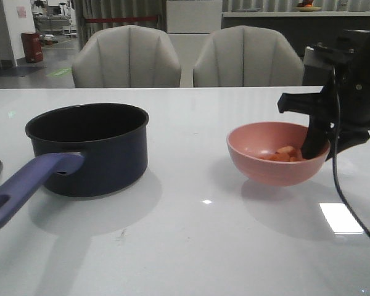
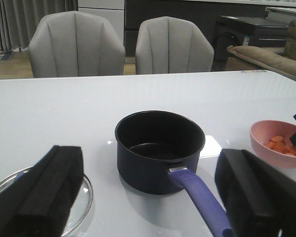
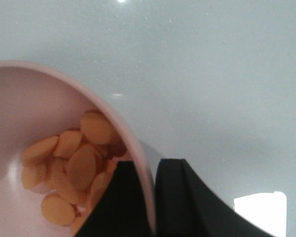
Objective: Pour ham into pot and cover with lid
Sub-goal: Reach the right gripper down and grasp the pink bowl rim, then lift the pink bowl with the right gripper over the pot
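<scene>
Right hand (image 3: 149,197): clenched on the rim of the pink bowl (image 1: 259,161), one finger inside, one outside.
Left hand (image 2: 148,197): released, fingers wide apart.
Ham (image 3: 71,170): in the bowl.
Pot (image 1: 89,148): toward the table's (image 1: 191,240) left edge.
Lid (image 2: 81,195): flat beside the pot.

Bright room, table (image 1: 191,246) glare, soft shadows
</scene>
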